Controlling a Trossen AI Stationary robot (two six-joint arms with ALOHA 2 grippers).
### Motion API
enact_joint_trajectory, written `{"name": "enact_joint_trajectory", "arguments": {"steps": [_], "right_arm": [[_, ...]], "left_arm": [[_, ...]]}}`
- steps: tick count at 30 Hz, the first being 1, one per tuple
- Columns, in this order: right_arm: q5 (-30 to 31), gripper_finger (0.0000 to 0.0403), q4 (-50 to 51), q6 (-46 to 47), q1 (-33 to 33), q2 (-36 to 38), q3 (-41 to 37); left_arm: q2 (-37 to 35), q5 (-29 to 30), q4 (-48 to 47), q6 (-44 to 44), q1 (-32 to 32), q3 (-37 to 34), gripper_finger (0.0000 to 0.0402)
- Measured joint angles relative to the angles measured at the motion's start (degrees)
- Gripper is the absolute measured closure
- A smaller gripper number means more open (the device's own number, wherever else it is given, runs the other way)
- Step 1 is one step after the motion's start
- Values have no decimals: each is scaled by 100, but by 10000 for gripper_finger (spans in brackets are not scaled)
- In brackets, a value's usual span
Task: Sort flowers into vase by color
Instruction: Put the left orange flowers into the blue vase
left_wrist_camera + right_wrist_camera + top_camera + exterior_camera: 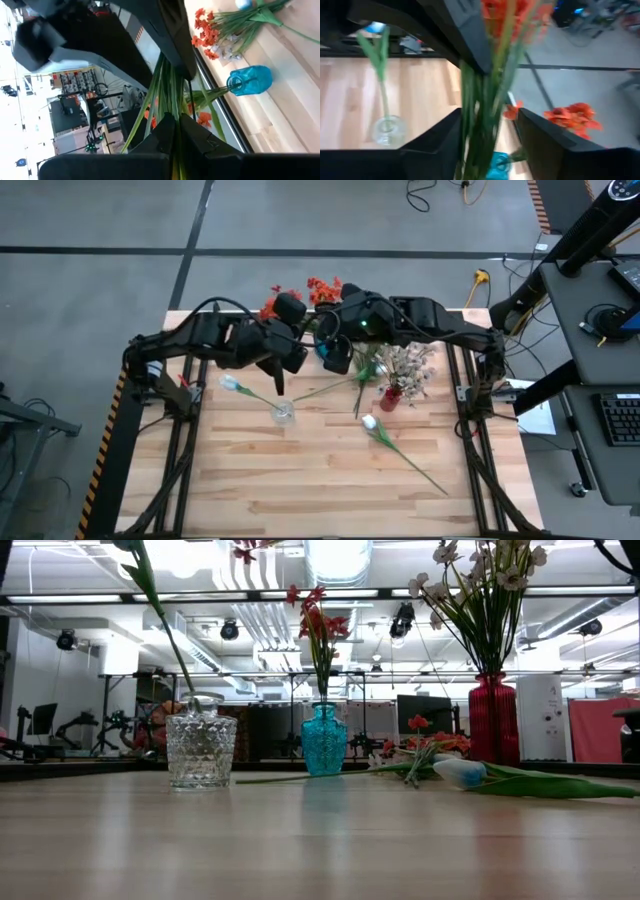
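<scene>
L gripper pinched tight on green stems of orange spray, held over blue vase at upper centre of high view. R gripper right beside it, fingers spread either side of the same bunch; contact not seen.

Step, as judged: orange spray being seated or passed between arms at blue vase. Next move calls for one firm grip only, stems kept plumb, other gripper let go w/o dragging blooms out.

Still on bench: white tulip at centre, loose orange spray by red vase. Clear vase holds one leaning stem.

Room: both wrists crowded together over blue vase, near far edge of bench; tip-over risk there. Lower half of high view open, good for retreat.
</scene>
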State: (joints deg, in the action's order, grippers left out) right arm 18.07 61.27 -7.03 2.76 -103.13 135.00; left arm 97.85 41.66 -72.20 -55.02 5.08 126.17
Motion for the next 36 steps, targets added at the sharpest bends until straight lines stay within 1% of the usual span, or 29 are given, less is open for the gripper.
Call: {"name": "enact_joint_trajectory", "arguments": {"steps": [2, 6, 8, 9, 11, 18, 21, 24, 30, 33, 36], "right_arm": [[-217, 264, 0, 45, 5, -6, 0], [-247, 336, 16, 108, 10, -9, 0], [-247, 368, 16, 102, 10, -9, 0], [-250, 378, 13, 100, 12, -9, 0], [-258, 379, 22, 102, 12, -13, 0], [-269, 378, 114, 248, 91, -15, -9], [-310, 378, 63, 258, 110, -15, -13], [-321, 378, -162, 245, 108, -15, -20], [-339, 379, -879, 101, 104, -15, -257], [-359, 379, -1275, 29, 104, 6, -598], [-359, 379, -1843, -48, 59, 126, -1163]], "left_arm": [[49, -18, -6, 9, 0, 93, 401], [145, -45, -18, 410, 0, 332, 398], [191, -55, -68, 596, 0, 460, 387], [204, -71, -136, 667, 0, 522, 379], [217, -91, -268, 771, 0, 600, 357], [141, -207, -222, 1007, 74, 892, 256], [-85, -306, -273, 1202, 217, 839, 229], [-296, -517, -441, 1653, 423, 837, 220], [-825, -523, -647, 2416, 1066, 837, 228], [-1045, -521, -756, 2914, 1441, 836, 238], [-1186, -493, -1059, 3511, 1838, 825, 249]]}}
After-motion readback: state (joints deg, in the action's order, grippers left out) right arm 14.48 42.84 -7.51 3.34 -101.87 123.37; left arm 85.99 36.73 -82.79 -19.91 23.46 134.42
